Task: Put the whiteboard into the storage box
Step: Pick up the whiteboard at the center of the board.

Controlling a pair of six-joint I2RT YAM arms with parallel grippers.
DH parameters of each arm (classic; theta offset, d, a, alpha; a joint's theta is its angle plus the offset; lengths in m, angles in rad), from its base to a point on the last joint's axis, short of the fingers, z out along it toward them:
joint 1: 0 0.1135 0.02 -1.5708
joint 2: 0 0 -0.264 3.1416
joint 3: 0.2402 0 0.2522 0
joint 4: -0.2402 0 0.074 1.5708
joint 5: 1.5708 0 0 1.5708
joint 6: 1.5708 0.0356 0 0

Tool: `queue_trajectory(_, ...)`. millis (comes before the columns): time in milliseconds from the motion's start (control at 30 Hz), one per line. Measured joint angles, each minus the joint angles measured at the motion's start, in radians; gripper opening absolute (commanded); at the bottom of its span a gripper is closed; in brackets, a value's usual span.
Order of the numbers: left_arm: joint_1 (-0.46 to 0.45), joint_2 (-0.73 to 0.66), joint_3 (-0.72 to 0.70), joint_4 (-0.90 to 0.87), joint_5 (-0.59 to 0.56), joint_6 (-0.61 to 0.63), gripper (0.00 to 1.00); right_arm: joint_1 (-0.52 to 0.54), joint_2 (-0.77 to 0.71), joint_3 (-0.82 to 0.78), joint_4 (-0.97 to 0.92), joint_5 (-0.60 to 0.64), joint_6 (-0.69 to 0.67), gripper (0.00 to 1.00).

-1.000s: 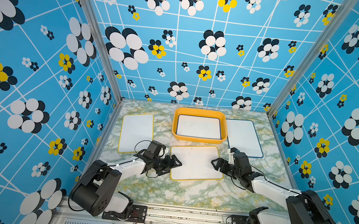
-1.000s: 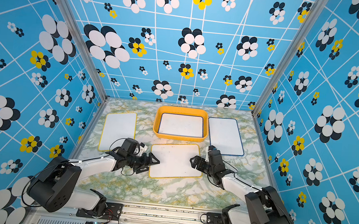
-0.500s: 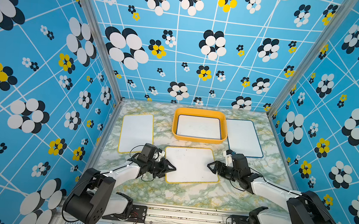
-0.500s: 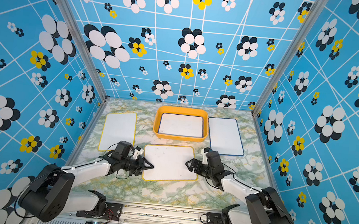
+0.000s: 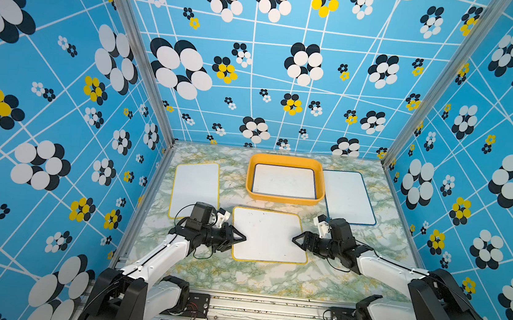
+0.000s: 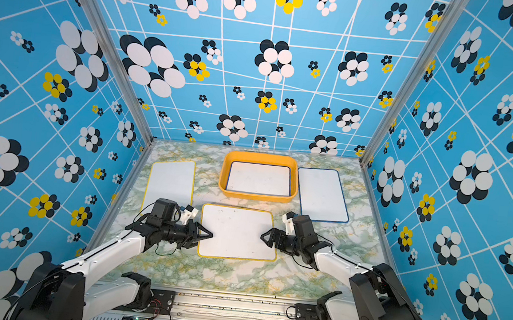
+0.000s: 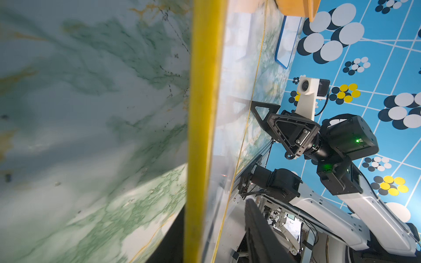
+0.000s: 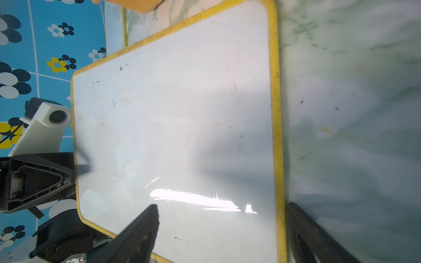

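Item: yellow-framed white rectangular whiteboard (image 5: 268, 235), front-centre of desk (image 5: 269, 277), just before shallow orange-yellow plastic storage box (image 5: 283, 199). Left gripper (image 5: 243, 238) is closing on its edge; right gripper (image 5: 294, 239) gapes wide. We should close right squarely, then lift level.

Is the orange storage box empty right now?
Not empty: a blue-edged whiteboard lies flat inside the storage box, covering most of its floor.

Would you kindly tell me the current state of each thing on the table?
Box: holds one blue whiteboard, flat.
Front whiteboard: out of the box, edge not yet clamped.
Left tool: closing on front whiteboard.
Right tool: open, astride its opposite edge.
Yellow side whiteboard: flat on table.
Blue side whiteboard: flat on table.
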Motion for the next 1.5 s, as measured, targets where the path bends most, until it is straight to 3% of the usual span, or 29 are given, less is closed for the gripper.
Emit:
queue_trajectory(333, -0.039, 0.040, 0.067, -0.094, 0.039, 0.060, 0.21, 0.000, 0.016, 0.022, -0.023, -0.013, -0.006, 0.89)
queue_trajectory(567, -0.074, 0.088, 0.154, -0.041, 0.084, 0.085, 0.00, -0.010, 0.012, 0.021, -0.018, -0.005, 0.003, 0.89)
queue_trajectory(867, -0.070, 0.068, 0.230, -0.210, 0.064, 0.146, 0.00, 0.009, -0.038, 0.061, -0.201, 0.006, 0.004, 0.90)
queue_trajectory(1067, -0.069, 0.018, 0.391, -0.459, -0.010, 0.188, 0.00, -0.001, -0.095, 0.123, -0.429, 0.055, -0.003, 0.91)
queue_trajectory(1267, -0.069, -0.015, 0.615, -0.577, -0.021, 0.228, 0.00, -0.057, -0.182, 0.240, -0.577, 0.109, -0.041, 0.92)
queue_trajectory(1500, -0.066, 0.133, 0.796, -0.591, -0.024, 0.251, 0.00, -0.105, -0.187, 0.332, -0.634, 0.145, -0.080, 0.91)
